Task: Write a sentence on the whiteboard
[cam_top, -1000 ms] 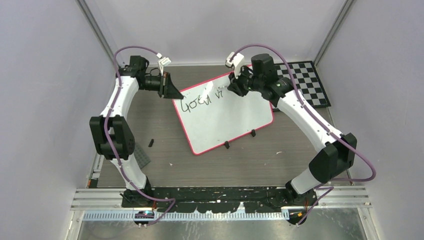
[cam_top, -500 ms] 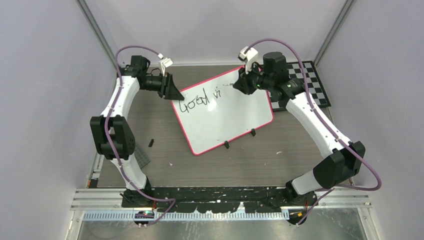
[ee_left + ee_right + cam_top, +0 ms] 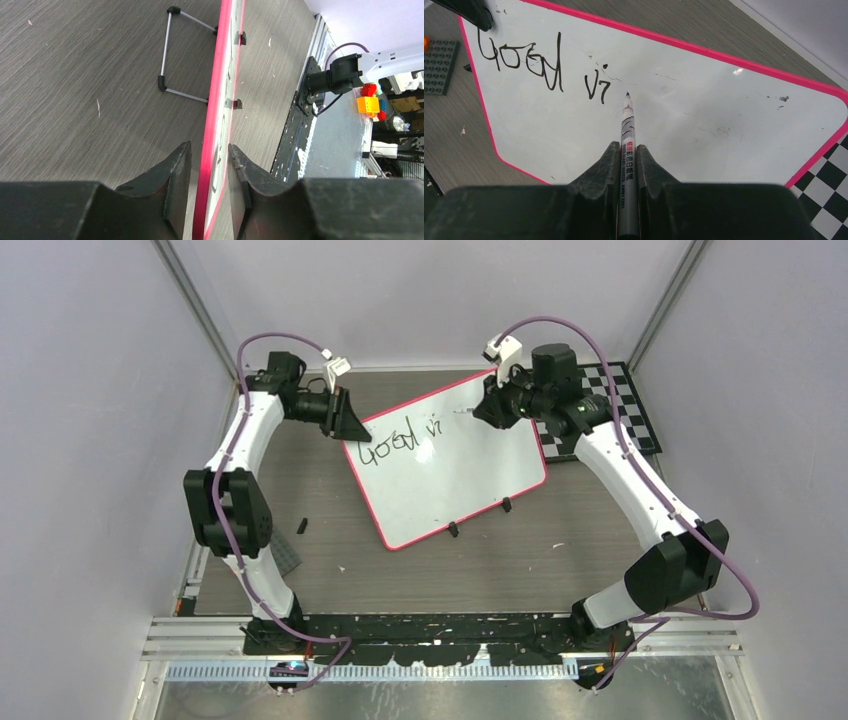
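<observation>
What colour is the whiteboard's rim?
The whiteboard rim is bright pink, clearest in the right wrist view.

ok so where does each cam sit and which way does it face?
Top external: above and behind the bases, looking down on the whiteboard; both arms show.
Left wrist: sights along the whiteboard's pink rim, edge-on; left fingers straddle it.
Right wrist: looks down the marker at the writing; right fingers clamp the marker.
Shared: top and right wrist both show the writing.
</observation>
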`<state>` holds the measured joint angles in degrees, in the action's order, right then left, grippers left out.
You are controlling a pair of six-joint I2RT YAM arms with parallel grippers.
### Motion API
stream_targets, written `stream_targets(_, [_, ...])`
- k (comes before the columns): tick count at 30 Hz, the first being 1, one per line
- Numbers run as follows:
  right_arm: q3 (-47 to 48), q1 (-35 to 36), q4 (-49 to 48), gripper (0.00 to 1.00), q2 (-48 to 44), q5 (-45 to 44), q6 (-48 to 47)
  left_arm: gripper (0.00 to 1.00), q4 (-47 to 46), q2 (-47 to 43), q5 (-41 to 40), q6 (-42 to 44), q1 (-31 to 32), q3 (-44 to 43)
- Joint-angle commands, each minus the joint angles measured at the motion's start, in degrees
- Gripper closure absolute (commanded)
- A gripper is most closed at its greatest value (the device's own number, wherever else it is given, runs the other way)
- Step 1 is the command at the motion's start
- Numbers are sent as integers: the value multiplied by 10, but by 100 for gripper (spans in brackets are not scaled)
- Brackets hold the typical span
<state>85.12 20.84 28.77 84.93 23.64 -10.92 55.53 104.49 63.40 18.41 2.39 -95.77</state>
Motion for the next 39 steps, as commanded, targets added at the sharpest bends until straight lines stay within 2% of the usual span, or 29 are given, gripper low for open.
stream_targets(1, [9, 8, -13, 100, 5, -1, -28, 67, -18, 5, 6, -2, 5, -13])
stream_targets(7, [18, 26, -14, 100, 22, -23, -52, 77, -18, 9, 4, -2, 7, -17])
stream_targets(16, [35, 36, -29, 100, 34, -10, -51, 91, -9, 14, 2, 10, 7, -23])
stream_targets(24, [49, 39, -46, 100, 43, -7, -43, 97, -3, 18, 2, 15, 7, -28])
stream_targets(33, [52, 39, -39, 100, 58, -23, -62, 99, 0, 17, 1, 19, 7, -25])
stream_targets(39, [21, 39, -35, 100, 41, -32, -71, 100, 3, 19, -1, 22, 7, -25])
